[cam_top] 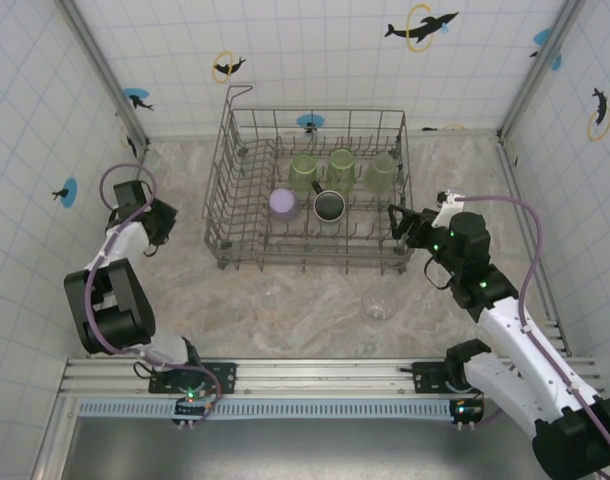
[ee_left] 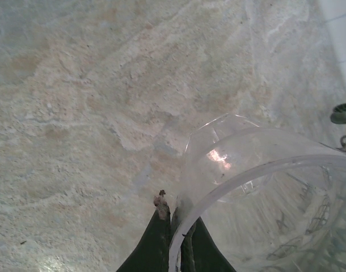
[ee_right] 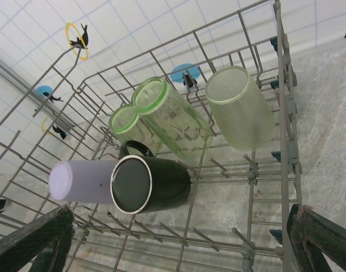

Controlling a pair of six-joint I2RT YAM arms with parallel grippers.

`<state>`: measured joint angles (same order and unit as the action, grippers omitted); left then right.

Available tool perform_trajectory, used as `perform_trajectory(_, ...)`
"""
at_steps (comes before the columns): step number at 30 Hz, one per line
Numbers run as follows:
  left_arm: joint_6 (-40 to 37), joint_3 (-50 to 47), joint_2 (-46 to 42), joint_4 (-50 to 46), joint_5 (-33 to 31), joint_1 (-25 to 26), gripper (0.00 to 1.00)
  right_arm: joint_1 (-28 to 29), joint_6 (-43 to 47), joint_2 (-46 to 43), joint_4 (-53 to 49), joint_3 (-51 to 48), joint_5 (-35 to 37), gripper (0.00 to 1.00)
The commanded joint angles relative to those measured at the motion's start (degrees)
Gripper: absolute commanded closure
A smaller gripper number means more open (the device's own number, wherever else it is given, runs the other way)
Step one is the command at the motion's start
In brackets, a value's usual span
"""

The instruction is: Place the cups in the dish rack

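Observation:
The grey wire dish rack (cam_top: 222,170) stands at the table's middle back. In it lie three light-green tumblers (cam_top: 341,165), a lavender tumbler (cam_top: 283,204) and a black mug (cam_top: 329,206). My left gripper (ee_left: 173,212) is left of the rack, shut on the rim of a clear glass (ee_left: 247,170), one finger inside and one outside. My right gripper (cam_top: 400,225) hangs open at the rack's front right corner. From the right wrist I look down on the mug (ee_right: 153,184), the lavender tumbler (ee_right: 76,181) and the green tumblers (ee_right: 170,119). Another clear glass (cam_top: 380,307) stands on the table before the rack.
Tiled walls close in the table on the left, back and right. The rack's right wall (ee_right: 281,113) runs between my right gripper's fingers (ee_right: 320,243). A metal rail (cam_top: 305,375) lines the near edge by the arm bases.

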<state>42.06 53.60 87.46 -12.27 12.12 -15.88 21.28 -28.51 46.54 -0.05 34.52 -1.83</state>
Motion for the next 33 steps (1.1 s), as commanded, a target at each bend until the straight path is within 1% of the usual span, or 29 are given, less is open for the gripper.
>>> perform_trajectory(1,-0.3,1.4,-3.4,0.0,4.8,-1.3,1.00,-0.2,-0.6,1.1,0.7,1.5,-0.9,0.00)
perform_trajectory(5,0.6,0.9,-5.4,1.5,6.4,-2.2,1.00,0.6,-1.9,2.5,2.5,1.5,-2.1,0.00)
perform_trajectory(9,2.0,0.0,-5.9,4.6,11.7,-2.8,1.00,2.3,-1.9,5.1,1.0,4.0,-2.9,0.00)
perform_trajectory(18,2.9,-1.0,-6.4,9.8,18.9,-4.0,1.00,7.5,-5.0,9.1,1.4,6.4,-0.8,0.00)
perform_trajectory(22,5.9,-3.7,-7.3,15.5,24.8,-5.3,1.00,8.7,-7.0,10.6,1.8,7.3,-0.8,0.00)
perform_trajectory(28,14.5,-9.7,-7.2,29.8,34.6,-6.6,1.00,10.0,-9.6,13.3,1.7,9.3,0.2,0.00)
perform_trajectory(30,16.5,-10.5,-7.1,33.1,36.4,-6.9,1.00,10.5,-9.7,14.7,1.7,10.4,0.4,0.00)
perform_trajectory(33,17.5,-10.9,-7.8,35.8,36.9,-7.1,1.00,11.4,-9.6,17.2,2.4,12.0,0.5,0.01)
